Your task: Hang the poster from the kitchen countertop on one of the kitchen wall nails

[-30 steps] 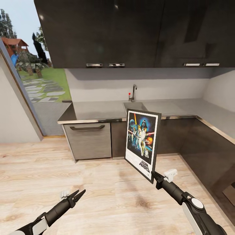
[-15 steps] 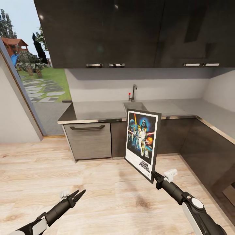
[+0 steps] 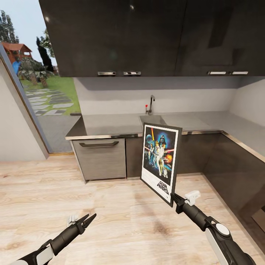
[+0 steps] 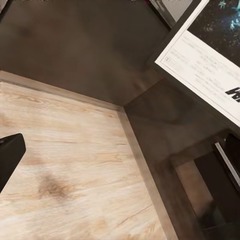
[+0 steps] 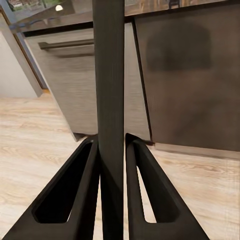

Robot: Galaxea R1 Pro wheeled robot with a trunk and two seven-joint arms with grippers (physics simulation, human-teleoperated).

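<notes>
My right gripper (image 3: 173, 200) is shut on the bottom corner of the poster (image 3: 160, 162), holding it upright above the floor in front of the cabinets. Its Star Wars art faces the head camera. The right wrist view looks along the poster's black edge (image 5: 110, 90), pinched between both fingers (image 5: 77, 185). Behind it runs the L-shaped grey kitchen countertop (image 3: 108, 125) with its sink basin (image 3: 151, 119) and chrome tap (image 3: 151, 103). Low over the floor at the lower left, my left gripper (image 3: 91, 217) is open and holds nothing. The poster's lower white border (image 4: 200, 57) appears in the left wrist view.
Dark wall cabinets (image 3: 147, 36) hang over the counter, with dark base units (image 3: 101, 158) below and along the right side (image 3: 235, 173). A glass opening (image 3: 40, 95) onto a garden fills the left. Light wooden floor (image 3: 121, 221) lies between me and the counter.
</notes>
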